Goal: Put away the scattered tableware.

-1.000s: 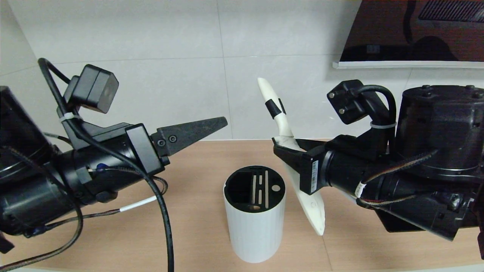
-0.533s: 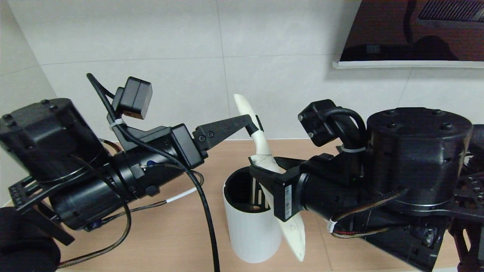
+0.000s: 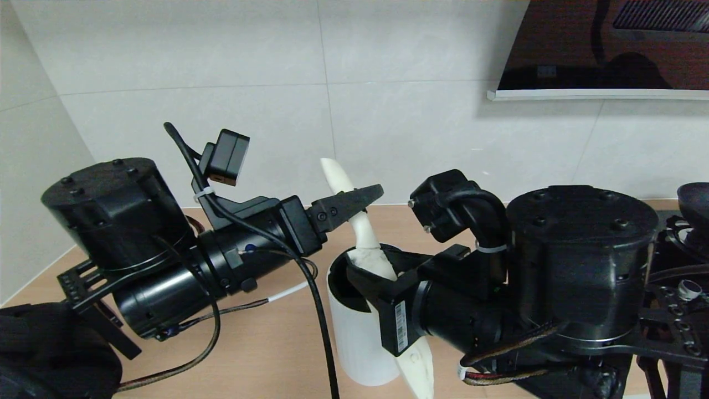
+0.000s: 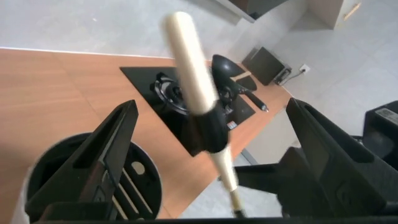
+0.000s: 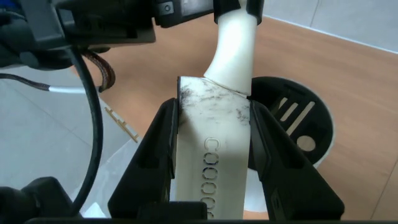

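A white spatula (image 3: 338, 176) with a black tape band on its handle stands tilted, its blade hanging down in front of the white cylindrical holder (image 3: 354, 332). My right gripper (image 3: 370, 267) is shut on the blade's upper part, seen close in the right wrist view as the right gripper (image 5: 213, 115) clamped on the spatula (image 5: 236, 43). My left gripper (image 3: 360, 199) is open around the handle. In the left wrist view the left gripper (image 4: 210, 112) has the spatula handle (image 4: 186, 56) between its spread fingers, above the holder (image 4: 56, 165). The holder's slotted top (image 5: 311, 140) is dark.
The holder stands on a wooden counter (image 3: 266, 354) against a tiled wall. A black cooktop (image 4: 149, 78) with a dark utensil (image 4: 225, 65) lies beyond it. A dark range hood (image 3: 609, 44) hangs at the upper right.
My right gripper has carried the spatula left and down to the holder's rim. My left gripper has swung in from the left and now has the spatula's handle between its fingers.
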Tool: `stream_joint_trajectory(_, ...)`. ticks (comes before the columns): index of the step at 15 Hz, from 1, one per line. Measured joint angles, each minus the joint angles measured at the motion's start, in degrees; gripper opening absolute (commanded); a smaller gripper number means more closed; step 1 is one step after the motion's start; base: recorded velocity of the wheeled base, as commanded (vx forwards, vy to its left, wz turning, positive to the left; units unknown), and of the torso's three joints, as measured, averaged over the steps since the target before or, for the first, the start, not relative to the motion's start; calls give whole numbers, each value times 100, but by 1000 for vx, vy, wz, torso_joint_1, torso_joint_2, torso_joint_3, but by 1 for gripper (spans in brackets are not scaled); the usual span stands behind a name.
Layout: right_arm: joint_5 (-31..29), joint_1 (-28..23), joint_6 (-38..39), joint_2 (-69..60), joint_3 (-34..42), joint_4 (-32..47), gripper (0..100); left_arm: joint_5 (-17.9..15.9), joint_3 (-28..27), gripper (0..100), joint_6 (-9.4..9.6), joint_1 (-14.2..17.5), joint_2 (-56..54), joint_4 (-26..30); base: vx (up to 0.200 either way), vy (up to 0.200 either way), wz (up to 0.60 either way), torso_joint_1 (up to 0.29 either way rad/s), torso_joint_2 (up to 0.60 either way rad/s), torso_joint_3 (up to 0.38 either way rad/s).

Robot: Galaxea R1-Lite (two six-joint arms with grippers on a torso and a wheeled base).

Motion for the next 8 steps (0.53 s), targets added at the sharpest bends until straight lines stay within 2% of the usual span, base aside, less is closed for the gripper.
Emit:
stream_joint_trajectory(6,2,11,0,27,2,-4,0,0,15,100,-2,-13,37,0,0,0,0,0,0,0)
stream_joint_trajectory(7,2,9,2,27,2,-4,0,4,15,0,-7,-20,45,2,0,0,0,0,0,0)
stream_joint_trajectory(8,2,11,2,27,5,-6,0,6,15,0,-7,-30,54,2,0,0,0,0,0,0)
